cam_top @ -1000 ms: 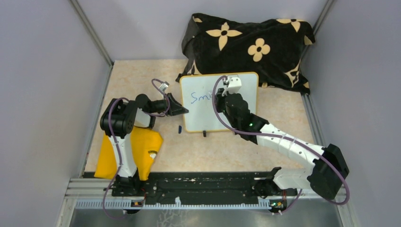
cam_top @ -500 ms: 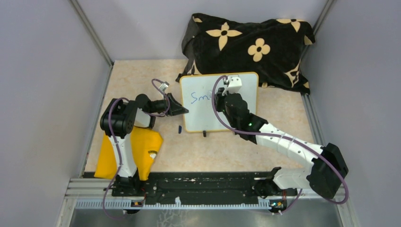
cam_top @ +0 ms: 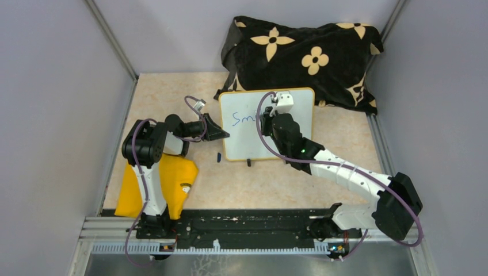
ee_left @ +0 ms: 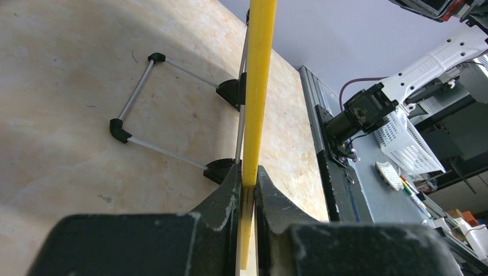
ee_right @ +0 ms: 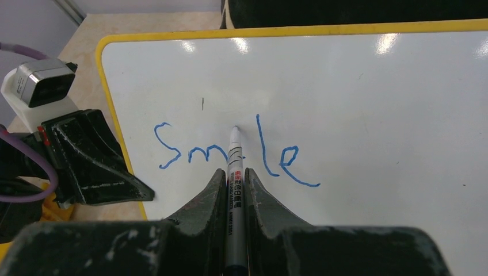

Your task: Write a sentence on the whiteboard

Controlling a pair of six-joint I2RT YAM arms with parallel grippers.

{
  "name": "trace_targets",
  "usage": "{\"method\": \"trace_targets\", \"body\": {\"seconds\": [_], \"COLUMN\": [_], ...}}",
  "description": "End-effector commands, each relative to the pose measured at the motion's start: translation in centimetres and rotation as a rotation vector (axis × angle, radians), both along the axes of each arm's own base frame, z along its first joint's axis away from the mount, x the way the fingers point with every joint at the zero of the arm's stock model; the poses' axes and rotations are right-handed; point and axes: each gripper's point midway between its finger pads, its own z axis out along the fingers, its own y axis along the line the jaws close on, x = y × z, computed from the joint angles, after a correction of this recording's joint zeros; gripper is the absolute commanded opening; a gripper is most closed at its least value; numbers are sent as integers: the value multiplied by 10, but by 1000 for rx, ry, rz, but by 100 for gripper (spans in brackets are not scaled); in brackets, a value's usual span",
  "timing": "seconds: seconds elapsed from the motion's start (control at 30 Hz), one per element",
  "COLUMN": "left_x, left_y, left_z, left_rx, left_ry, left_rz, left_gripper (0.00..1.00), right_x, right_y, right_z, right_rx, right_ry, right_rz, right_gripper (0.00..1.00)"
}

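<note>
The whiteboard (cam_top: pixel 244 129), white with a yellow-orange rim, stands tilted on the table with blue letters "Smile" (ee_right: pixel 230 152) on it. My left gripper (cam_top: pixel 223 135) is shut on its left rim, seen edge-on as a yellow strip (ee_left: pixel 258 92) in the left wrist view. My right gripper (cam_top: pixel 270 118) is over the board's middle, shut on a white marker (ee_right: pixel 235 190). The marker's tip (ee_right: pixel 235 130) rests on or just above the board over the letters. The top view hides the later letters behind the right arm.
A black flowered cloth (cam_top: pixel 305 54) lies heaped behind the board. A yellow cloth (cam_top: pixel 167 184) lies by the left arm's base. A small dark cap (cam_top: pixel 219 156) lies on the table by the board's lower left corner. The board's wire stand (ee_left: pixel 172 109) rests on the tabletop.
The right arm has shifted very slightly left over the board. The left arm and the board have not moved.
</note>
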Motion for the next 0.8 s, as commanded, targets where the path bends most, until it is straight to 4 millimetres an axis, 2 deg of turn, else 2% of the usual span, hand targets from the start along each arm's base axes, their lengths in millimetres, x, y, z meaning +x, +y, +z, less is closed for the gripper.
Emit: {"method": "trace_targets", "body": {"seconds": [0.0,0.33,0.5,0.63,0.77], "left_x": [-6,-5,-5,-5,-5], "left_y": [-4,-4,-5,-4,-4], "left_z": [9,10,10,11,10], "left_rx": [-35,-36,-36,-37,-36], "left_ry": [-196,-197,-197,-198,-197], "left_rz": [-20,-19,-18,-18,-19], "left_gripper": [0,0,0,0,0], "right_x": [6,2,0,0,-7], "right_y": [5,1,0,-2,-5], "right_z": [22,3,1,4,24], "right_rx": [59,36,34,38,96], "right_ry": [-40,8,14,10,-40], "right_rz": [-13,-18,-20,-21,-4], "right_gripper": [0,0,0,0,0]}}
